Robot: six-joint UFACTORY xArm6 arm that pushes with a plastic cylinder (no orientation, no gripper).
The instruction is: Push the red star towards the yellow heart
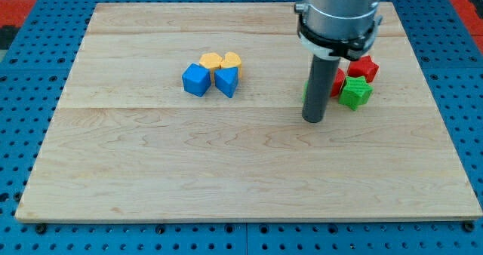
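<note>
My tip, a bare dark rod holding nothing, rests right of the wooden board's centre, just below-left of the red star block; the yellow heart block sits well apart to the left.

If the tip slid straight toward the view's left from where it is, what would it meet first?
Probably nothing: my tip sits nearer the view's bottom than the blue blocks, so a straight leftward slide looks free to the board's edge. Depth is hard to judge, so it might graze them.
</note>
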